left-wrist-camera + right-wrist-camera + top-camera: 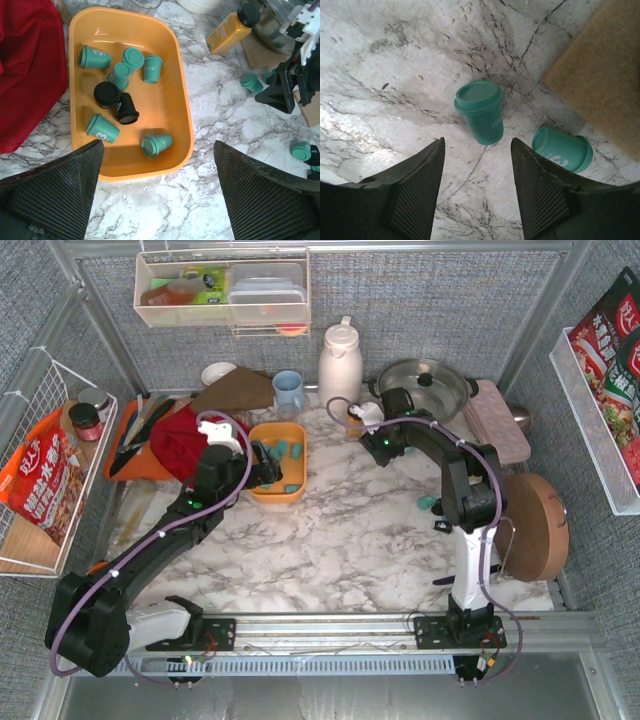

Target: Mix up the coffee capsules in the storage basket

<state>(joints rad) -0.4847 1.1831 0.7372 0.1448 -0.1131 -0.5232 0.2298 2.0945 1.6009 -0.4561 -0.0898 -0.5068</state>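
Orange-yellow storage basket [187, 115], near the desk's [350, 540] far edge, holds teal and black coffee capsules [120, 75]. I read the left pincer [157, 149] wide above it. The right pincer [477, 144] is wide over a loose capsule [481, 112], apparently not touching.

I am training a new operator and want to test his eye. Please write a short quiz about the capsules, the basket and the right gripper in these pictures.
1. How many black coffee capsules lie in the storage basket?
2. True or false: the right gripper is shut on a teal capsule.
3. Where is the amber bottle? A) inside the storage basket B) on the table, outside the basket C) in the right gripper

Key: 1) two; 2) false, it is open and holds nothing; 3) B.
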